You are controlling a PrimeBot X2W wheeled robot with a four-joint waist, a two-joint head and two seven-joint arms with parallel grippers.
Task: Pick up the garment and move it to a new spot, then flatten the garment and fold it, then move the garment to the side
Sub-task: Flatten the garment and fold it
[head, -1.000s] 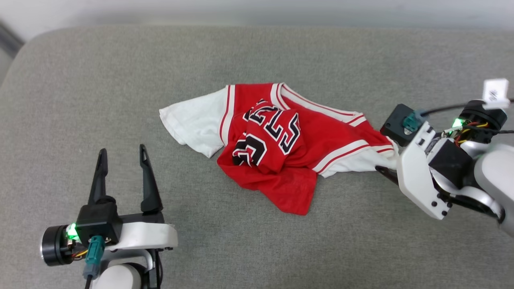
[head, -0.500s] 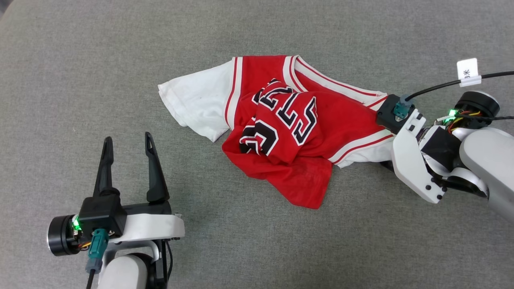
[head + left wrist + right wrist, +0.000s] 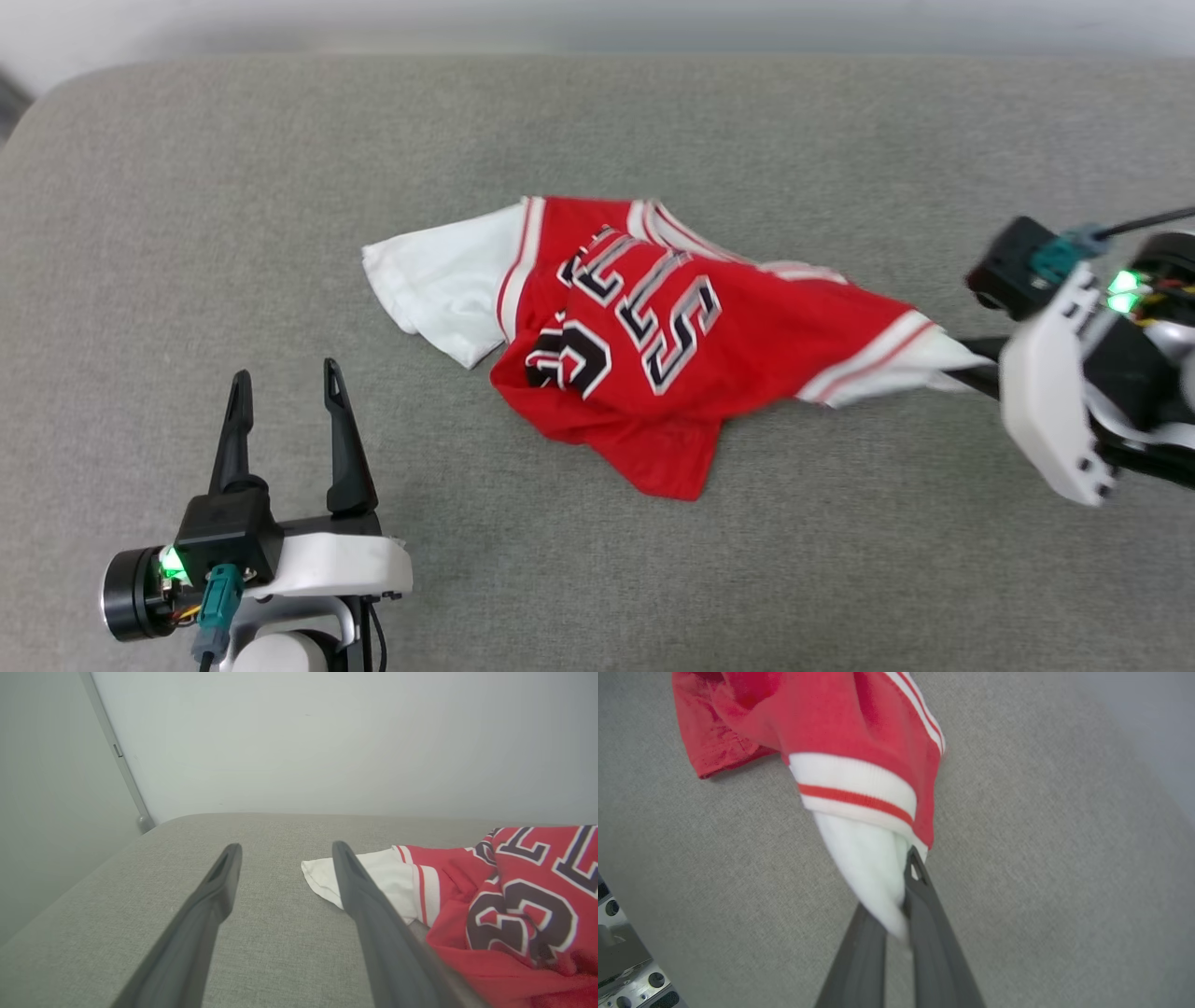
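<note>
While the left claw (image 3: 286, 369) sits nearest the robot, to the near left of the garment (image 3: 672, 373), its two dark fingers stand well apart with nothing between them. They point away over the grey fabric bench (image 3: 187, 187) and touch no cloth. In the left wrist view, its right finger lines up just short of the garment's white left sleeve (image 3: 439, 285).

That sleeve lies flat on the bench at the garment's left end. The red body beside it is crumpled and folded over itself near the middle of the bench. The black, white-outlined number (image 3: 569, 359) is on the near-left part of the body, with the letters (image 3: 653, 308) just beyond it. A red corner of the hem points toward the robot.

At the garment's right end, the right claw (image 3: 903, 886) has its fingers together, clamped on the tip of the white right sleeve (image 3: 873, 872). The cloth is drawn into a narrow cone toward that grip. A white band with a red stripe (image 3: 854, 795) crosses it just behind the white part, and a shadow lies on the bench under that end.

Beyond the garment the bench runs on bare to its rounded far edge, where a pale wall (image 3: 327, 742) rises. A slim grey upright strip (image 3: 119, 756) runs down the wall to the garment's far left.
</note>
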